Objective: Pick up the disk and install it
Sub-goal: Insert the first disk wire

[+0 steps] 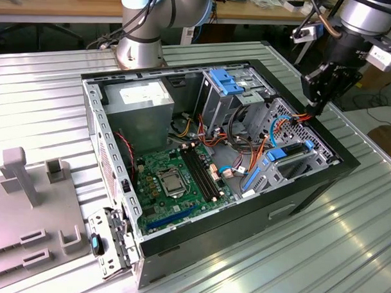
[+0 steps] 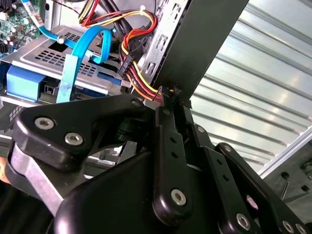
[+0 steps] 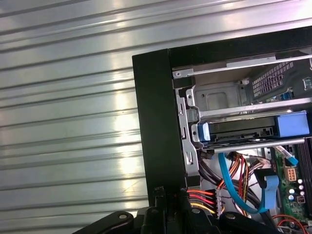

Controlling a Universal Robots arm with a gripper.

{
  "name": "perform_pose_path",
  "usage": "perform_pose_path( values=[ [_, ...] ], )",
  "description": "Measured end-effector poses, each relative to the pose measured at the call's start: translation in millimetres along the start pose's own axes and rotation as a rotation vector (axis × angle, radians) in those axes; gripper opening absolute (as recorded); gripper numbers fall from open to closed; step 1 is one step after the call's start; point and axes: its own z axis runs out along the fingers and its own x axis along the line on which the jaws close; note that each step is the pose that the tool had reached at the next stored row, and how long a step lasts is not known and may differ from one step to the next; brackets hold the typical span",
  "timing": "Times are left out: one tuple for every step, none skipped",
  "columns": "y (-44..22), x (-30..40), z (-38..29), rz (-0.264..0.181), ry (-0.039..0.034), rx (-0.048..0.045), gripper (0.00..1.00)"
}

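Observation:
The disk (image 1: 290, 160) lies flat in the drive cage at the case's near corner on the exterior view's right, with blue rails along its sides. In the first wrist view the disk (image 3: 239, 130) sits in its bay as a dark slab between blue ends. One blue rail (image 2: 27, 80) of it appears in the second wrist view under a perforated metal cage. My black gripper (image 1: 315, 106) hangs above the case's black side wall, just beyond the disk. The gripper (image 2: 168, 92) (image 3: 165, 191) is slightly open and closing, its tips near a bundle of red, yellow and black wires.
The open computer case (image 1: 309, 189) lies on a ribbed metal table (image 1: 346, 254). Inside are a grey power-supply box (image 1: 142, 99), a green motherboard (image 1: 175, 178), a blue latch (image 1: 227, 80) and light blue data cables (image 2: 92, 44). A grey fixture (image 1: 27, 179) stands at the exterior view's left.

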Motion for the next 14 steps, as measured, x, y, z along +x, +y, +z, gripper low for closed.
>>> perform_pose_path(
  values=[
    [0.1, 0.0, 0.0, -0.002, 0.0001, 0.0002, 0.23],
    [0.2, 0.0, 0.1, -0.004, 0.0002, 0.0003, 0.23],
    [0.2, 0.0, 0.1, -0.005, 0.0004, 0.0004, 0.23],
    [0.2, 0.0, 0.2, -0.008, 0.0005, 0.0007, 0.23],
    [0.2, 0.0, 0.3, -0.01, 0.0007, 0.0008, 0.23],
    [0.2, 0.0, 0.3, -0.011, 0.0008, 0.0009, 0.23],
    [0.1, 0.0, 0.4, -0.013, 0.0008, 0.0011, 0.23],
    [0.1, 0.0, 0.5, -0.013, 0.0009, 0.0012, 0.23],
    [0.1, 0.0, 0.6, -0.014, 0.0009, 0.0012, 0.23],
    [0.1, 0.0, 0.8, -0.015, 0.001, 0.0014, 0.23],
    [0.1, 0.0, 0.8, -0.017, 0.0011, 0.0015, 0.23],
    [0.1, 0.0, 0.8, -0.018, 0.0012, 0.0015, 0.22],
    [0.1, 0.0, 0.8, -0.018, 0.0012, 0.0016, 0.22],
    [0.1, 0.0, 0.8, -0.019, 0.0012, 0.0017, 0.17]
  ],
)
